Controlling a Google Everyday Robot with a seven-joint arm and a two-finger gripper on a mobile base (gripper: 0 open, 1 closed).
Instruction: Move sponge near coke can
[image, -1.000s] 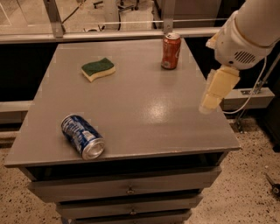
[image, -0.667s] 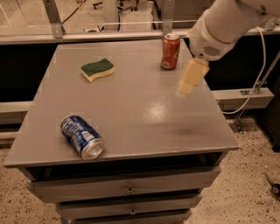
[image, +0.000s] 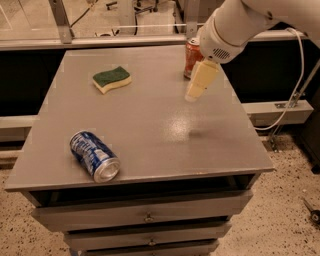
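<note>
Sponge (image: 112, 80): green side up, far-left on the desk (image: 150, 140), well apart from the coke can (image: 191, 60).
Coke can: upright, far right, partly behind the arm.
Pincer (image: 192, 96): hanging over the desk beside the coke can, carrying nothing; can't tell whether it's open.
Blue can (image: 95, 156): on its side, front-left.

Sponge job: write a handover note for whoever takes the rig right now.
Hand: hovers over the right side of the table, in front of the coke can, nothing in it.
Sponge: flat at far left, green side up, well apart from the coke can.
Coke can: upright at far right, partly hidden by the arm.
Blue can: on its side, front left.
Done: nothing. Left: reach the sponge, grasp it, set it beside the coke can.
</note>
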